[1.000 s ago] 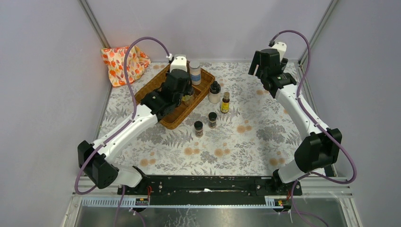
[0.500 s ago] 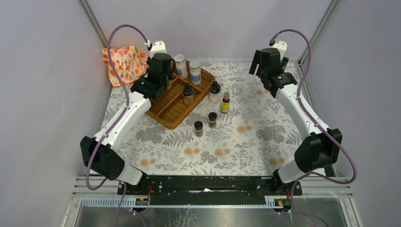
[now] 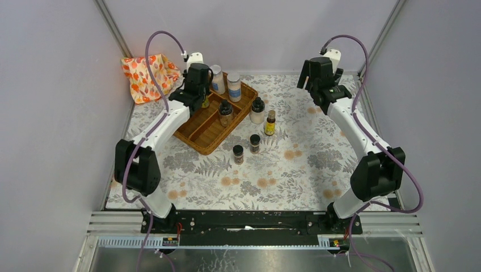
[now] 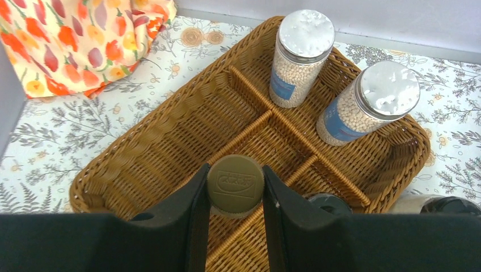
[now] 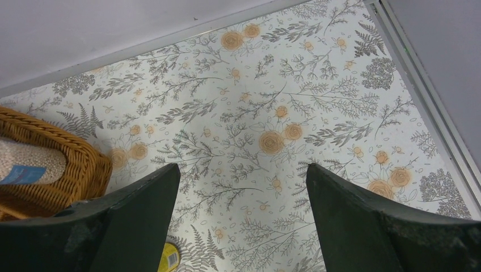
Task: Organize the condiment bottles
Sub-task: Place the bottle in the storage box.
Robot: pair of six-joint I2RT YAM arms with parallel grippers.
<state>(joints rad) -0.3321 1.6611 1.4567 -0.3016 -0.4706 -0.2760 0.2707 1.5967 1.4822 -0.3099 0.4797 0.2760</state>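
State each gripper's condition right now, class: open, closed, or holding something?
Left gripper: closed on the olive-capped bottle.
Right gripper: open, holding nothing.

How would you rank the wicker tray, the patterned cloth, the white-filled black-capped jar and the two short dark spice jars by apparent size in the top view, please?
1. wicker tray
2. patterned cloth
3. white-filled black-capped jar
4. nearer spice jar and farther spice jar: they look alike, so tied.
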